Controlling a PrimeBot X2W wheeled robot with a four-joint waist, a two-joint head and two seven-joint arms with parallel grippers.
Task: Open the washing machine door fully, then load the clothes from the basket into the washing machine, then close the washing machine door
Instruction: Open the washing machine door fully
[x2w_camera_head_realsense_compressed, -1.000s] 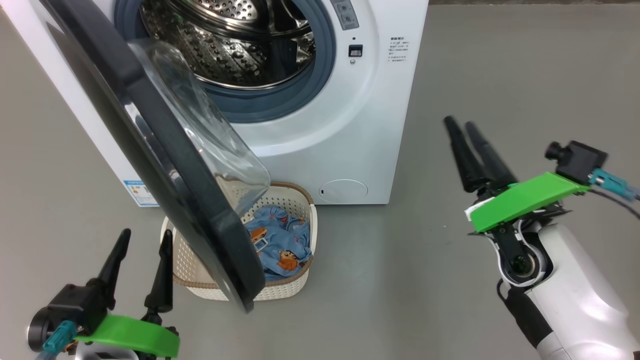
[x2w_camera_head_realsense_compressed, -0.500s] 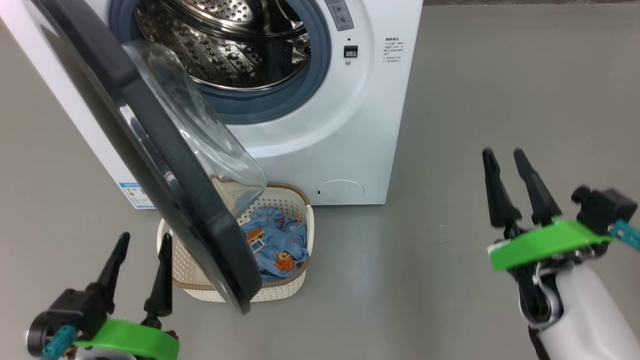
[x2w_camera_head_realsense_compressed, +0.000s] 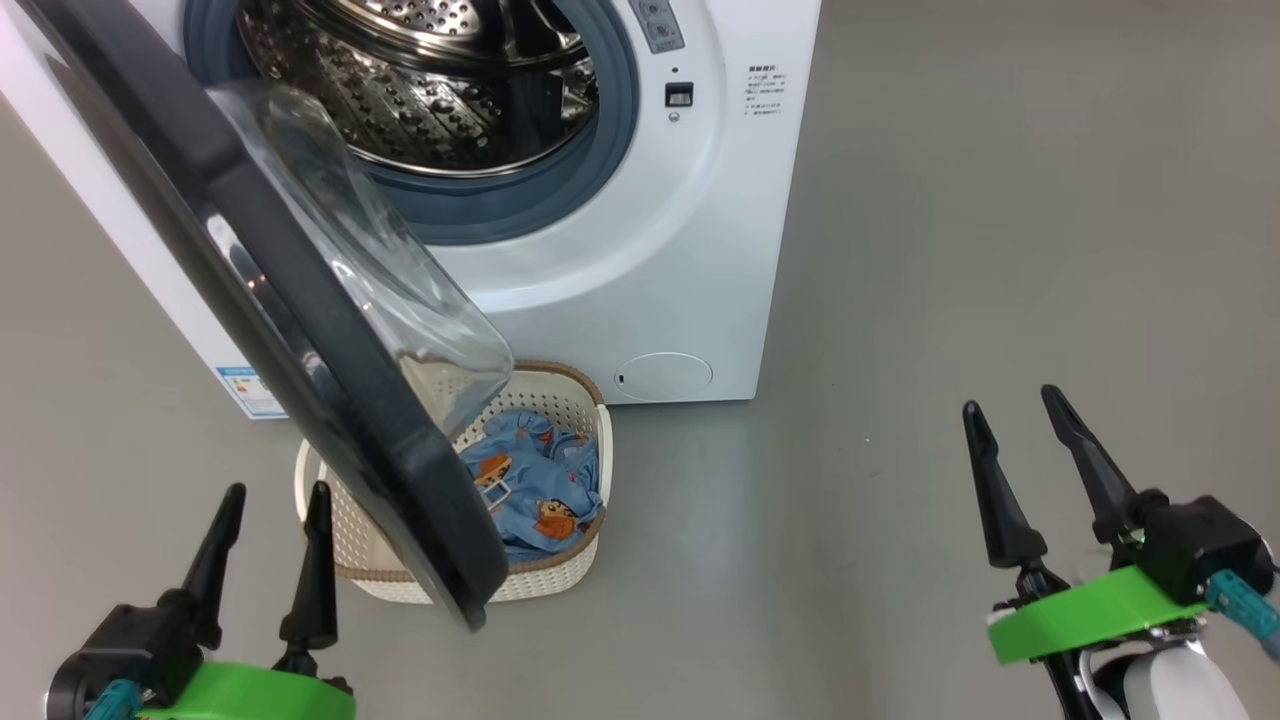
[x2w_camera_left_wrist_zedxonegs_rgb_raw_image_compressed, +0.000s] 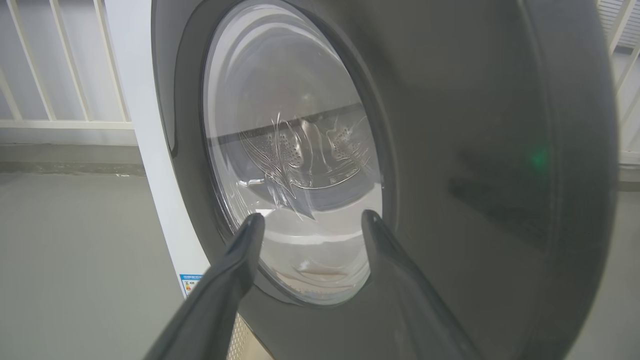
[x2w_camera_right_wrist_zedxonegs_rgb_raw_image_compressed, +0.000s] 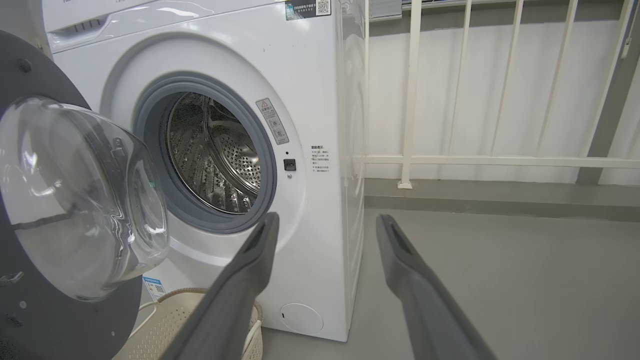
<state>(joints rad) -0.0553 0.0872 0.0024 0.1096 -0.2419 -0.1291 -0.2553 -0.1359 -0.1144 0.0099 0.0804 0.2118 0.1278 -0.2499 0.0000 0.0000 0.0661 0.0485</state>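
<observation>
Washing machine door (x2w_camera_head_realsense_compressed: 310, 350): swung open, overhanging the basket (x2w_camera_head_realsense_compressed: 560, 578) at 7 o'clock in the head view.
Clothes (x2w_camera_head_realsense_compressed: 530, 490): blue bundle inside the basket, just before the washing machine (x2w_camera_head_realsense_compressed: 640, 280).
Left gripper (x2w_camera_head_realsense_compressed: 278, 490): 8 o'clock, fingers spread wide, empty.
Right gripper (x2w_camera_head_realsense_compressed: 1010, 400): 4 o'clock, fingers spread wide, empty.

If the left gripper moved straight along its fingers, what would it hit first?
Most likely the washing machine door: the left gripper points at its glass centre, though the gap is hard to judge.
</observation>
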